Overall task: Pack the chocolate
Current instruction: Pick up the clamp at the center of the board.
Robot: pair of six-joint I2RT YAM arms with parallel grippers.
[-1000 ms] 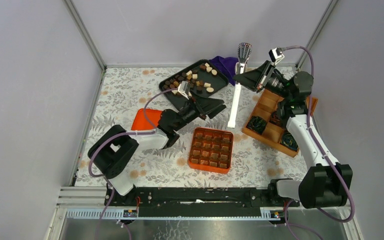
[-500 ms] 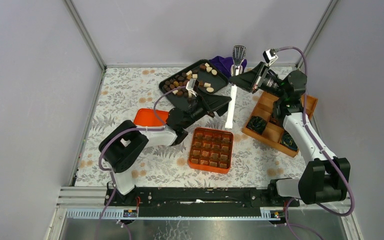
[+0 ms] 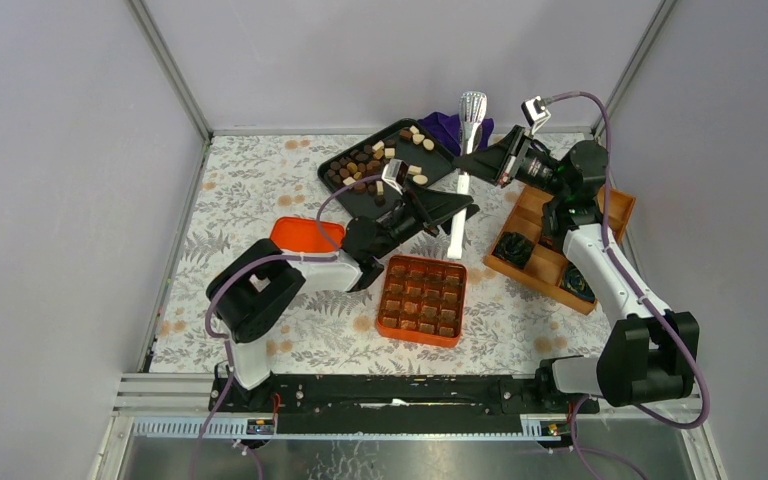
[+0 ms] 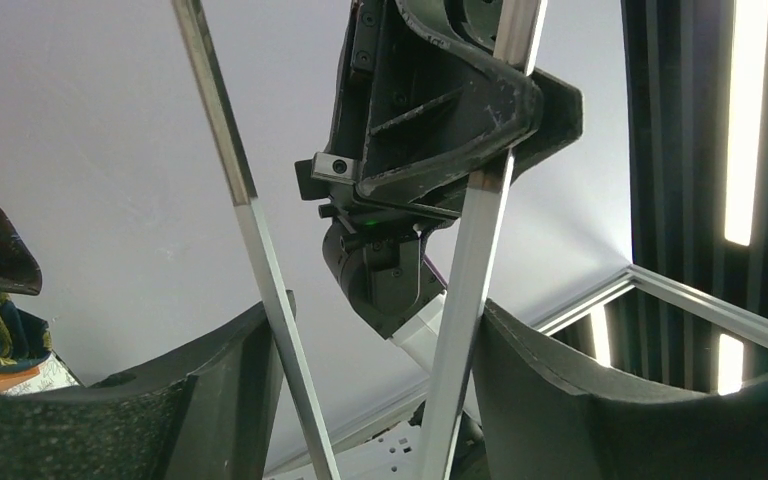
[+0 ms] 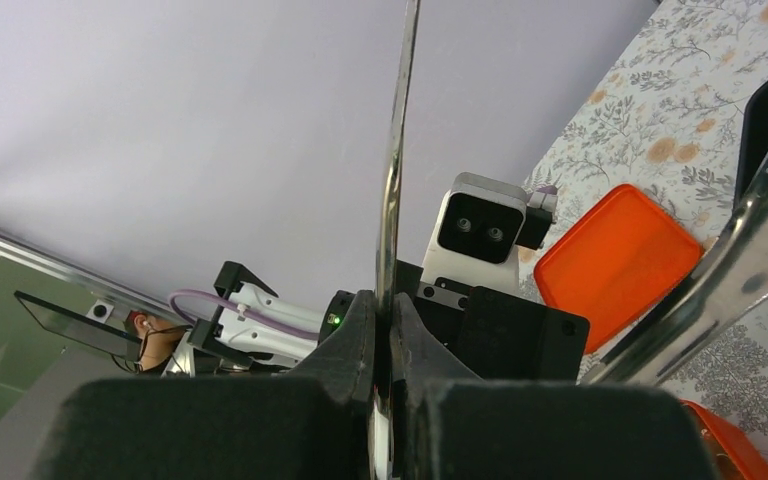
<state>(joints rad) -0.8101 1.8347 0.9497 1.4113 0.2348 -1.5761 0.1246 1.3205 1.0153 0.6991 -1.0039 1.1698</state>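
Observation:
The chocolate (image 3: 375, 160) lies as several small brown and cream pieces on a black tray (image 3: 327, 180); the orange box (image 3: 388, 265) is empty. My right gripper (image 3: 472, 160) is shut on one arm of the metal tongs (image 3: 458, 205), held upright over the table. In the right wrist view the gripper (image 5: 390, 330) pinches that thin arm (image 5: 395, 150). My left gripper (image 3: 460, 210) reaches up to the tongs' lower end. Seen from the left wrist, its jaws (image 4: 375, 400) stand open astride both tong arms (image 4: 475, 260), one near each finger.
An orange lid (image 3: 305, 235) lies left of the box. A wooden tray (image 3: 550, 262) at the right holds dark crinkled rolls (image 3: 513, 248). A purple cloth (image 3: 448, 127) sits behind the black tray. Frame posts and walls close in the back and sides.
The right gripper carried the tongs left and stood them more upright. The left gripper moved right and up to the tongs, and its jaws narrowed around the two arms.

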